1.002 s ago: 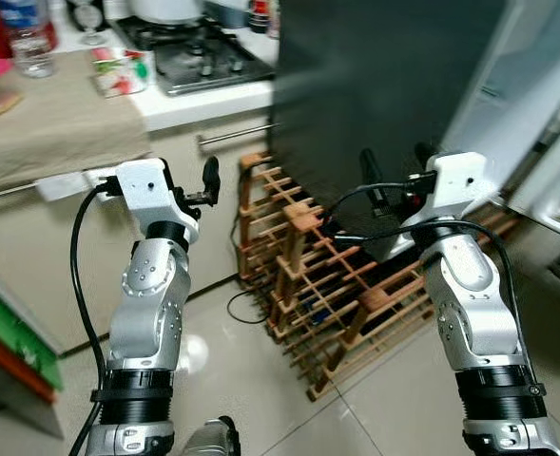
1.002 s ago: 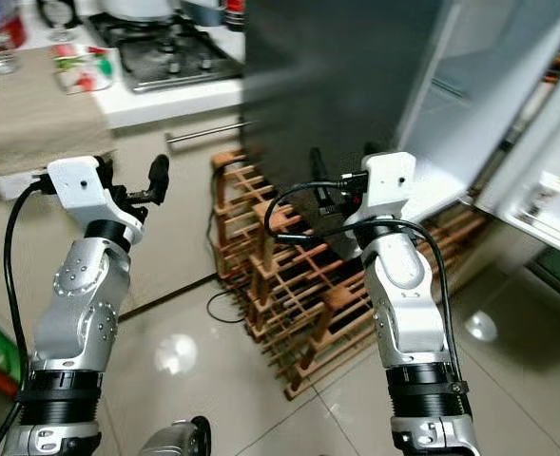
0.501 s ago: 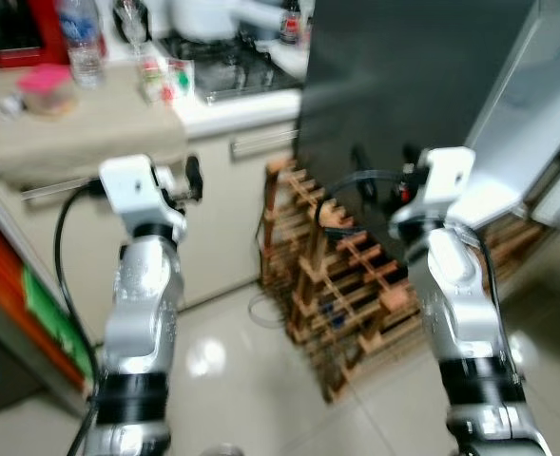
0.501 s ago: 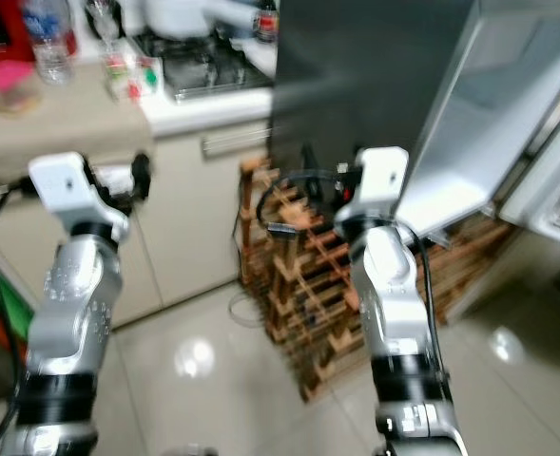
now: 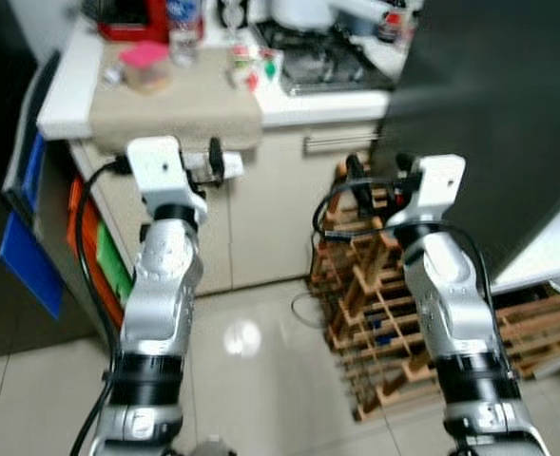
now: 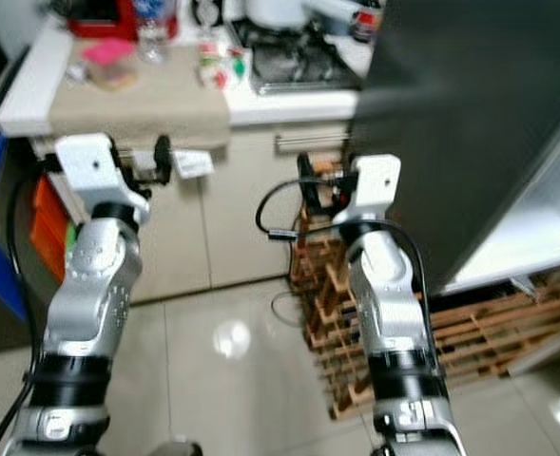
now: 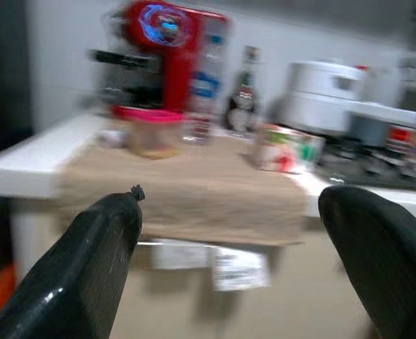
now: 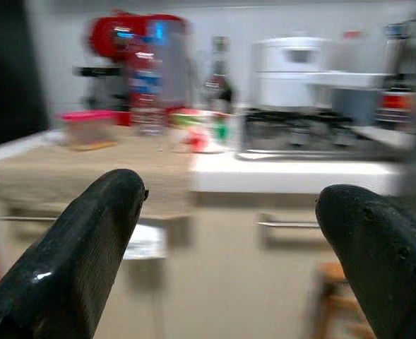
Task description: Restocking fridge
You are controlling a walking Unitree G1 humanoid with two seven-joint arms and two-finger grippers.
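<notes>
A humanoid robot is standing on a glossy tiled kitchen floor (image 5: 251, 351), holding both silver arms raised at chest height in front of a white bench (image 5: 66, 85) draped with a beige cloth (image 5: 175, 109). The left pincer (image 7: 229, 233) is hovering just short of the bench's front edge, its two black fingers (image 7: 87, 247) spread wide with nothing between them. The right pincer (image 8: 229, 233) is likewise standing open and empty, raised in front of a cabinet drawer with a metal handle (image 5: 337, 142) and above a wooden wine rack (image 5: 375, 313) that is sitting on the floor against the dark fridge (image 5: 498, 123).

The fridge is rising at the robot's right, its dark side panel facing the camera, with a pale door edge (image 6: 536, 237) showing lower down. On the cloth, the goods are lying well apart from both pincers: a small pink-lidded tub (image 7: 150, 131), a clear plastic water bottle (image 5: 183, 28) and a red-and-green printed carton (image 7: 285, 147). Behind them a red coffee machine (image 7: 167, 60) is standing against the wall, beside a dark glass bottle (image 7: 241, 95). Farther along, a white pot (image 7: 324, 95) is sitting on a gas hob (image 5: 327, 62). A white label (image 7: 234, 268) is hanging from the bench front below the cloth. Blue and orange items (image 5: 32, 237) are stacked low at the bench's left side, blurred.
</notes>
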